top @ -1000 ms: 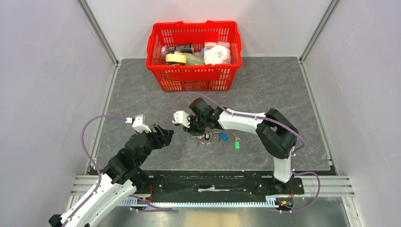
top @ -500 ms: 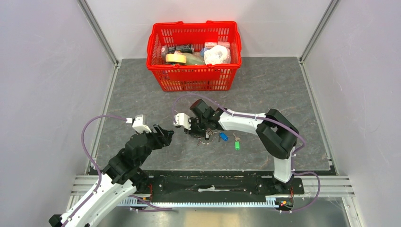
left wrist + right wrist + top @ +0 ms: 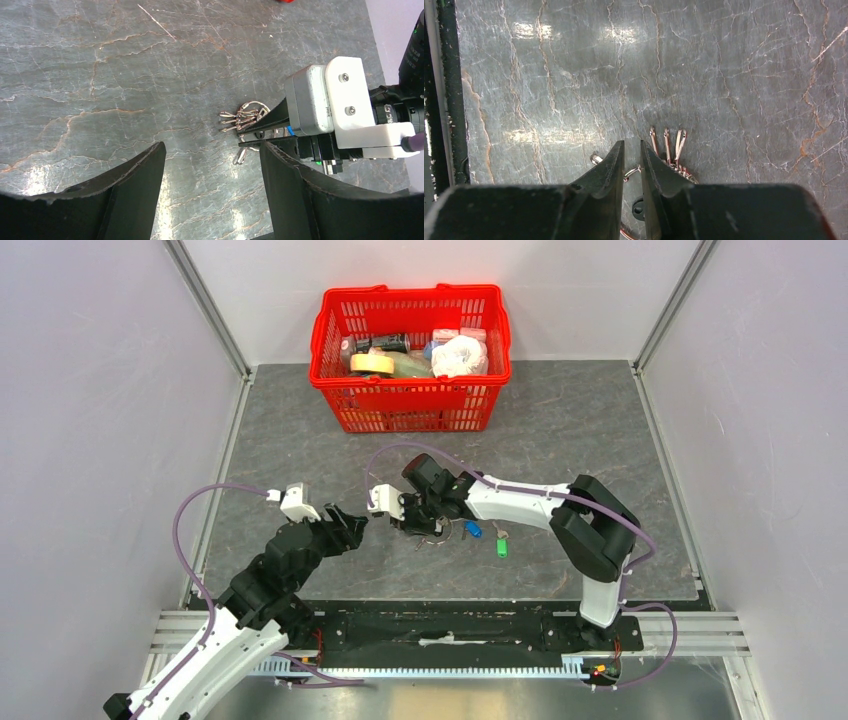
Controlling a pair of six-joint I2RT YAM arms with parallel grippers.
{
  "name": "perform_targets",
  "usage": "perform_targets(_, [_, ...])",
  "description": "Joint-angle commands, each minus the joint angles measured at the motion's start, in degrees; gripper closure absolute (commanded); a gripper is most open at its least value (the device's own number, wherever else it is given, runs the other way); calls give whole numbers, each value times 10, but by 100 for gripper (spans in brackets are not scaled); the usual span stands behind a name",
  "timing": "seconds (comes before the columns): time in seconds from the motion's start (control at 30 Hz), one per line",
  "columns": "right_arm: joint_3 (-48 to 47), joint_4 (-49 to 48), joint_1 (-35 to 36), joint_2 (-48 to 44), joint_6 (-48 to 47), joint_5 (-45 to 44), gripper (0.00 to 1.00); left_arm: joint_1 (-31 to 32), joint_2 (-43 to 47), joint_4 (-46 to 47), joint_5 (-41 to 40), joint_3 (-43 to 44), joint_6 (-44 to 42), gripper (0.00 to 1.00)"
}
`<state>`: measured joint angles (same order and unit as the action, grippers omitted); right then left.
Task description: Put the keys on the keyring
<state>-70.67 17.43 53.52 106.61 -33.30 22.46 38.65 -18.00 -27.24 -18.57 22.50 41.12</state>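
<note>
The right gripper point(image 3: 631, 148) is sitting slightly nearer than a second ago, and its jaws are narrowing to a slim gap over the keyring point(image 3: 246, 118). The ring's wire is crossing that gap, but I cannot tell whether they are pinching it. The keyring is lying mid-table point(image 3: 300, 420), just left of the blue key point(image 3: 473, 530) and green key point(image 3: 501, 547), both unmoved. The left gripper point(image 3: 212, 150) is hovering left of it as before, jaws spread wide.

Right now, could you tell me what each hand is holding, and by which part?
The left hand is open and empty. The right hand straddles the keyring at its wire loop; whether it grips cannot be told.
</note>
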Motion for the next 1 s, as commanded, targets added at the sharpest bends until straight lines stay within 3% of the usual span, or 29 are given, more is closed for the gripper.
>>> perform_targets(0.0, [-8, -6, 3, -8, -10, 11, 76, 1, 4, 12, -18, 0, 0, 24])
perform_targets(0.97, [-27, -18, 4, 42, -4, 22, 85, 1, 1, 12, -23, -2, 1, 24])
